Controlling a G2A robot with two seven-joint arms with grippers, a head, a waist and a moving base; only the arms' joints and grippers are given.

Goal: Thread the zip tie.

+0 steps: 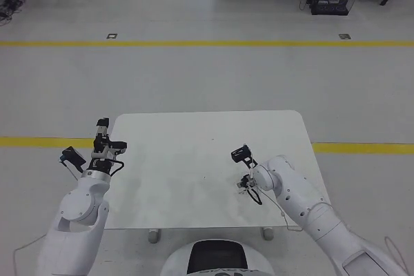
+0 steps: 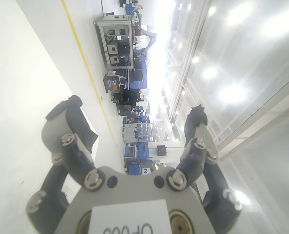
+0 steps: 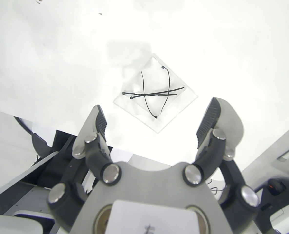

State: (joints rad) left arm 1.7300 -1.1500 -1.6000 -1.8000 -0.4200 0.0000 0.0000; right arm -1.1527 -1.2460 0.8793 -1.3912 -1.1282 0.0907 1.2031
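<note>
White table (image 1: pixel 193 159). Left gripper (image 2: pixel 134 104) at the table's left edge, fingers wide apart, nothing between them, aimed out at the room. Right gripper (image 3: pixel 156 104) over the table's right part, fingers (image 3: pixel 100 120) also wide apart and empty. Clear square tray (image 3: pixel 183 102) lies flat on the table, out ahead of the right gripper. Four black zip ties (image 3: pixel 154 94) lie loose in the tray, crossing each other, all unthreaded. Ties sit ahead of the right fingertips, not touching either finger.
</note>
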